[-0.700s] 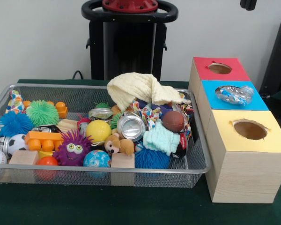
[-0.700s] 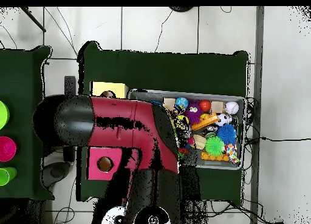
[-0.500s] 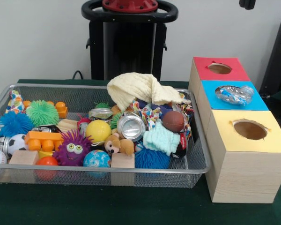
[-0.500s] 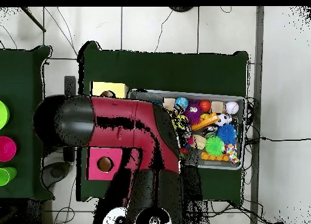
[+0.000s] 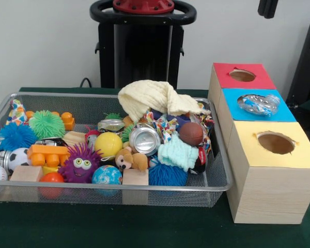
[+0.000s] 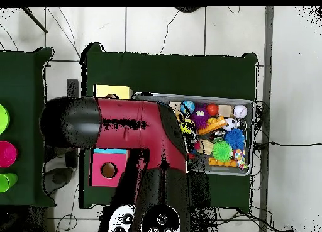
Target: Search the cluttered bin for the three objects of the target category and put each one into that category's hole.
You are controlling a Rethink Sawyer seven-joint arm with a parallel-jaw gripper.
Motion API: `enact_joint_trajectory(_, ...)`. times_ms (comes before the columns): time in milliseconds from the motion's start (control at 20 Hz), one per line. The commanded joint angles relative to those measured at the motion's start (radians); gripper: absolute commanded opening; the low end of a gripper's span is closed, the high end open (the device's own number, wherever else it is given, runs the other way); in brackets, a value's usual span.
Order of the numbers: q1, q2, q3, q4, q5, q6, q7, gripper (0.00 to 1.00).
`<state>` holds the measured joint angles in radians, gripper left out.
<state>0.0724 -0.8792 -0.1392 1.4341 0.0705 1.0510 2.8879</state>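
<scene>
A crushed bottle (image 5: 258,104) lay across the blue box (image 5: 279,114) hole, between the red box (image 5: 225,77) and yellow box (image 5: 258,155). The gripper (image 5: 267,7) showed only as a dark tip at the top edge, well above the bottle; it was closed. A can (image 5: 144,139) sat in the bin (image 5: 217,175).

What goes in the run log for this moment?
arm: over boxes | gripper: tip at top edge, closed | bottle: on blue hole | bin: full
</scene>
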Motion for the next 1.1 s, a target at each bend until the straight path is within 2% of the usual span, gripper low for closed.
enact_joint_trajectory(50,-0.031,0.072,0.101,0.046,-0.053,-0.090,-0.125,0.00)
enact_joint_trajectory(650,-0.008,0.127,0.107,0.045,-0.050,-0.180,-0.055,0.00)
enact_joint_trajectory(1100,-0.004,0.204,0.102,0.053,-0.067,-0.307,-0.035,0.00)
